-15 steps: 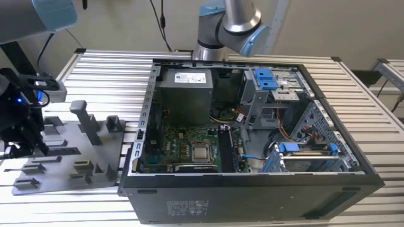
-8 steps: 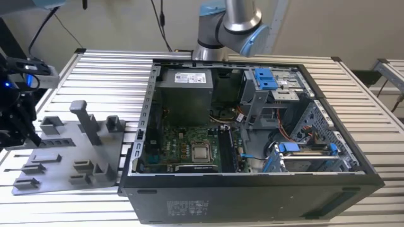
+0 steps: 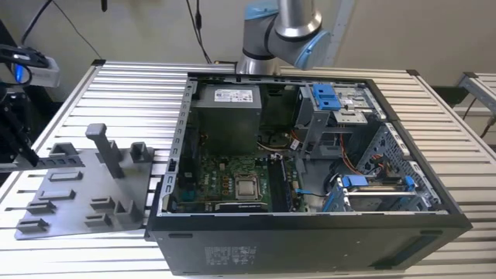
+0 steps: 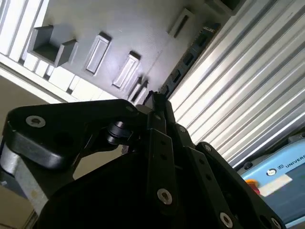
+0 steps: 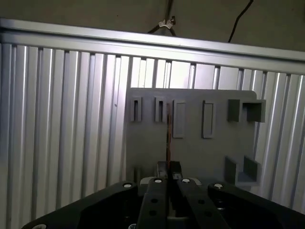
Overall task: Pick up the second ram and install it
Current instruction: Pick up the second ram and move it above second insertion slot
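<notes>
In the first wrist view my gripper (image 5: 168,166) is shut, and a thin dark strip seen edge-on, the second ram (image 5: 168,133), sticks out from between its fingers. It hangs above the grey fixture plate (image 5: 190,152) with its row of slots. The second wrist view shows the gripper (image 4: 156,100) with its fingers pressed together over the same plate (image 4: 119,28). The open computer case (image 3: 310,229) with its green motherboard (image 3: 225,180) lies on the table in the exterior view, to the right of the fixture plate (image 3: 78,192).
The ribbed aluminium table (image 3: 132,87) carries both the case and the plate. A tall post (image 3: 104,148) and low blocks stand up from the plate. The arm's base (image 3: 279,29) rises behind the case. Black equipment (image 3: 15,128) stands at the exterior view's left edge.
</notes>
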You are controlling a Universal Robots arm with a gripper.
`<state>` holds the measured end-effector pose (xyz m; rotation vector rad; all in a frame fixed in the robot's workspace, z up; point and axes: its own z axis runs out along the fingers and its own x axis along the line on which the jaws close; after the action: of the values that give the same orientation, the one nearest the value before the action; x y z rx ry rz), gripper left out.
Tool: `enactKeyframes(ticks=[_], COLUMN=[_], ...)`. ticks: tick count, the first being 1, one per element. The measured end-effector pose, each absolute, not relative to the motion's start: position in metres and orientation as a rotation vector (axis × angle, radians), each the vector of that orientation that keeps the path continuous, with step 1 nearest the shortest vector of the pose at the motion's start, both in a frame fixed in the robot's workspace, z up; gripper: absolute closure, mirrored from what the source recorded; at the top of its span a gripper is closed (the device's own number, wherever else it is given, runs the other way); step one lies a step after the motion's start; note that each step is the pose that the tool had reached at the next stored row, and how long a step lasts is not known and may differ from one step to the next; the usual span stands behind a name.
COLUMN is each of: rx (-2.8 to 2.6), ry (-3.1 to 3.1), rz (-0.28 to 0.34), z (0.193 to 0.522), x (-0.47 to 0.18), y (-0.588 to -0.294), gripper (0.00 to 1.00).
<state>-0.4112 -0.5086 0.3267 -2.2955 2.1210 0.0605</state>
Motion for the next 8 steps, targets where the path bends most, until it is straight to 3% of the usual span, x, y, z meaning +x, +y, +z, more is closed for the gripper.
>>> enactKeyframes(ticks=[8], rx=[-2.295], ry=[2.121], rz=[0.061], z=[0.363], x=[-0.411], y=[-0.509], gripper=[0.86])
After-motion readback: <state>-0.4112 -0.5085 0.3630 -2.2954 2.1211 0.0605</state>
